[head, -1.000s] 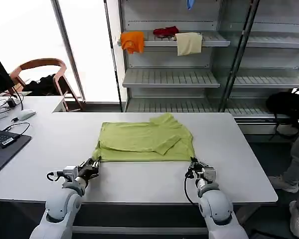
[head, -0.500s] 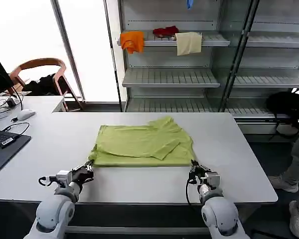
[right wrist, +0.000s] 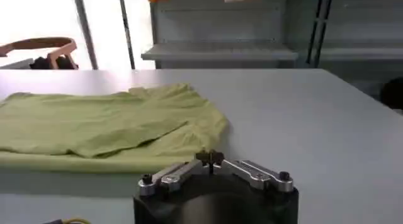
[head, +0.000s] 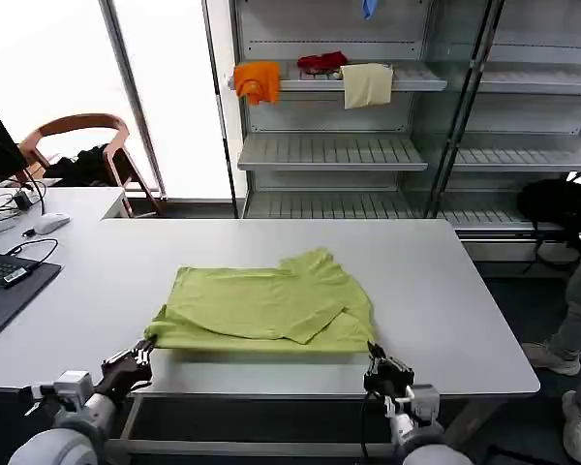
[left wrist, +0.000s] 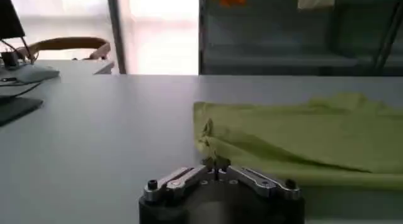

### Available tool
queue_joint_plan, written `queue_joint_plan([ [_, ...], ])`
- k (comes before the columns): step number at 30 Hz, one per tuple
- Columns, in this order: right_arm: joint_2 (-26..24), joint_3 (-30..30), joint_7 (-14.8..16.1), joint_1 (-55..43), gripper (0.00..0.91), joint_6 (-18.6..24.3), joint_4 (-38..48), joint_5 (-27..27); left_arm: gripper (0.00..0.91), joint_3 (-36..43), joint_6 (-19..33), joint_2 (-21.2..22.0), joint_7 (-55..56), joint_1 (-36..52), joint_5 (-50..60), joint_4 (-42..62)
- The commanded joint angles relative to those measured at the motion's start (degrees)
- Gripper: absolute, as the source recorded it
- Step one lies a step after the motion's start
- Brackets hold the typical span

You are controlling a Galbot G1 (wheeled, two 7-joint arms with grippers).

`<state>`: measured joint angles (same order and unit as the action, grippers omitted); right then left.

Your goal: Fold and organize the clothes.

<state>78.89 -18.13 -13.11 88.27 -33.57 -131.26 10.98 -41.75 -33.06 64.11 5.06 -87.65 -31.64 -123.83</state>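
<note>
White table (head: 436, 281) fills the foreground, shelving behind at 12 o'clock. Left gripper (head: 141, 353), at 7 o'clock on the table's near edge, pinches the near-left corner of the lime-green T-shirt (head: 266, 310); right gripper (head: 379, 366), at 5 o'clock, appears clenched on the near-right corner. The shirt lies partly folded near the table's front edge; judging by its size, further folds remain. Wrist views show jaws meeting on fabric, which the head view leaves unclear.

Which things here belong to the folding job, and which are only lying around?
For the job: green T-shirt, left gripper, right gripper, both shut on its near corners.

Lying around: orange cloth, cream cloth, red cloth, laptop, mouse, chair.
</note>
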Motion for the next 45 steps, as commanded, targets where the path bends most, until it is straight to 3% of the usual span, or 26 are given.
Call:
queue_joint_plan([
  [1,0.0,0.5,-0.8,7.9,0.000,0.1,-5.8,-0.9,0.101,-6.2,0.0,-0.8,2.0,-11.3,-3.9,-5.0],
  [2,0.0,0.5,-0.7,7.8,0.907,0.1,-5.5,-1.1,0.907,-6.0,0.0,-0.7,2.0,-11.4,-3.5,-4.9],
  [8,1.8,0.7,0.3,6.7,0.907,0.3,-2.8,-2.9,0.907,-4.8,0.0,0.5,2.3,-11.2,-1.2,-5.2],
  [14,1.7,1.3,0.6,6.2,0.907,0.3,-5.9,-2.5,0.907,-5.3,0.0,1.4,3.4,-10.2,-1.3,-8.8],
  [20,1.6,2.4,0.8,-3.0,0.907,0.1,-7.0,-1.8,0.907,-3.5,0.0,3.2,3.3,-1.1,-3.5,-9.2],
  [28,0.4,6.7,-0.3,-25.8,0.907,-0.5,10.1,1.9,0.907,5.2,-0.2,-1.6,-0.8,17.4,-4.0,5.3],
  [34,0.4,12.2,-3.9,-42.0,0.907,-0.7,28.2,8.2,0.907,11.6,-0.3,-6.6,-4.8,26.5,-2.8,16.4],
  [38,1.0,14.1,-4.0,-47.8,0.907,-0.7,38.0,9.5,0.907,14.3,-0.3,-7.9,-6.5,32.7,-1.8,24.8],
  [45,2.6,13.0,-3.1,-50.6,0.907,-0.7,45.3,9.3,0.907,17.8,-0.3,-8.7,-8.3,37.8,0.3,33.5],
])
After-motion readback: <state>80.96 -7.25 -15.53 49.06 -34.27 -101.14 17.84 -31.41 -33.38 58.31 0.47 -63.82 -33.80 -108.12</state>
